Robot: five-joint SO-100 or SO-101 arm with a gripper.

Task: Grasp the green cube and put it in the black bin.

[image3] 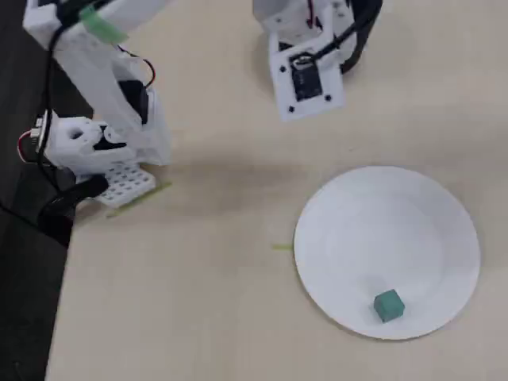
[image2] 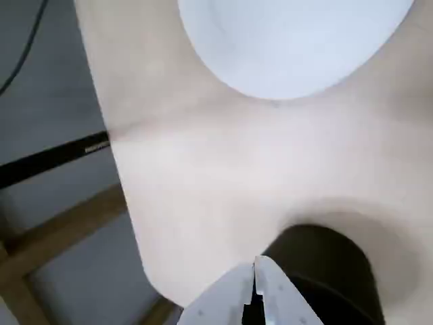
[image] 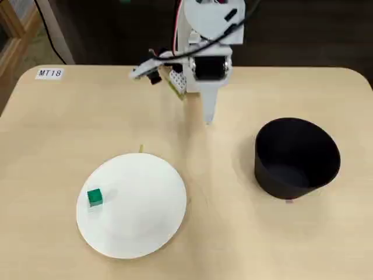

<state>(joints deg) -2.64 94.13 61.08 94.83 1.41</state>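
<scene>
The green cube (image: pixel 94 197) lies on the left part of a white round plate (image: pixel 143 204) in a fixed view. It also shows near the plate's front edge in another fixed view (image3: pixel 388 305). The black bin (image: pixel 297 157) stands upright and empty on the right. My gripper (image: pixel 208 119) hangs over the table's back middle, between plate and bin and far from the cube. In the wrist view its tips (image2: pixel 256 263) meet, shut and empty, with the bin (image2: pixel 331 267) just beyond them and the plate (image2: pixel 291 40) at the top. The cube is out of the wrist view.
The arm's white base (image3: pixel 95 143) stands at the table's back edge. A label reading MT18 (image: pixel 49 73) sits at the back left corner. The table edge (image2: pixel 128 203) runs down the left of the wrist view, with floor and a wooden frame beyond.
</scene>
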